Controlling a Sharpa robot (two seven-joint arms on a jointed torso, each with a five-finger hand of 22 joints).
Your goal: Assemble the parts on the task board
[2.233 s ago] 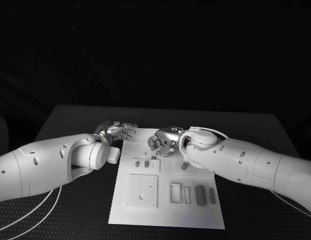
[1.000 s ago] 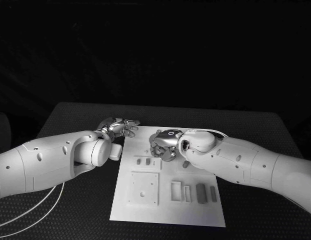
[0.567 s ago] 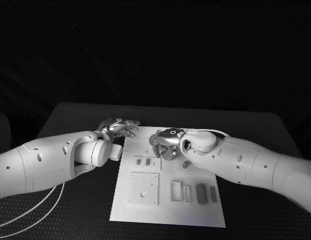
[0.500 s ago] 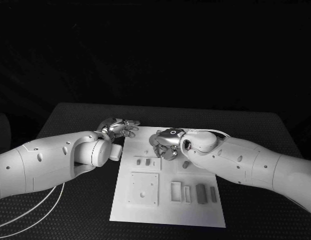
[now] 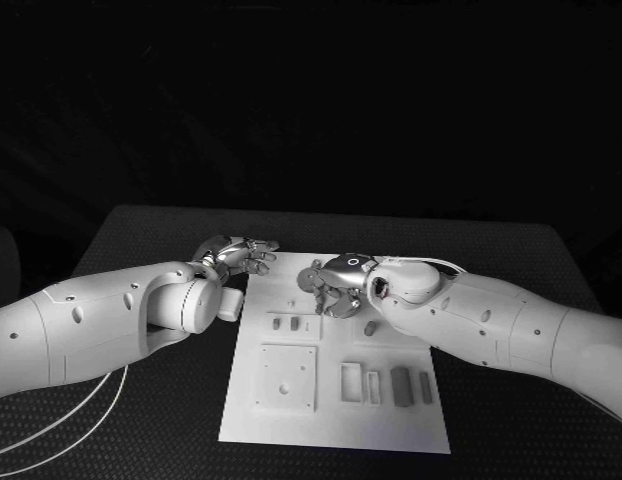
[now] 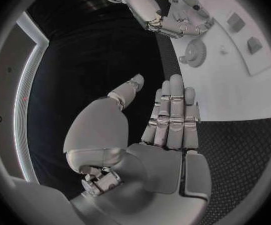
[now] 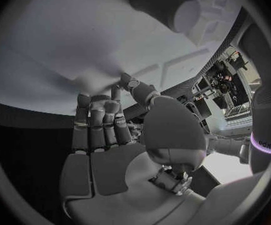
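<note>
While on one task board (image 5: 333, 420), two hands, left (image 5: 239, 256) empty-spread, right (image 5: 334, 287) unclear.

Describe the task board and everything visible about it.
The task board is a flat white rectangular plate lying lengthwise on the black table, between the arms. It carries a raised square block, a smaller slotted block and a row of narrow upright grey parts. The right hand hovers over its far end; the left hand sits beside its far left corner.
</note>
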